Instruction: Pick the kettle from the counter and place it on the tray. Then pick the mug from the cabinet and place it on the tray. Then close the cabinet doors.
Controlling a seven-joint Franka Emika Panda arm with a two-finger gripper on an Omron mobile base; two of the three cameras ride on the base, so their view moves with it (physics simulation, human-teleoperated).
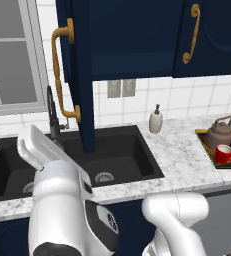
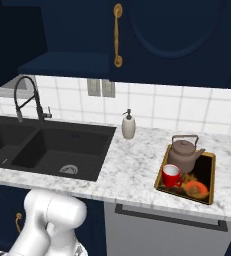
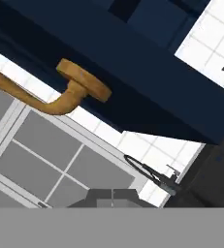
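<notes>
The grey-brown kettle (image 2: 183,154) (image 1: 221,131) stands on the gold-rimmed tray (image 2: 184,195) (image 1: 203,140) at the right of the marble counter (image 2: 132,165). The red mug (image 2: 172,176) (image 1: 225,154) sits in front of it on the same tray. The cabinet's left door (image 1: 83,75) stands open, edge-on over the sink, and its brass handle (image 1: 61,65) (image 3: 60,97) faces left. The right door (image 1: 212,35) is closed. My gripper (image 3: 112,196) is shut on nothing, below and left of the open door, a little short of the handle's lower end.
A white soap dispenser (image 1: 156,120) (image 2: 128,125) stands to the right of the black double sink (image 1: 77,160). The black faucet (image 1: 52,115) (image 3: 152,174) rises near my hand, with a window (image 1: 12,55) behind it. An orange item (image 2: 196,188) lies on the tray.
</notes>
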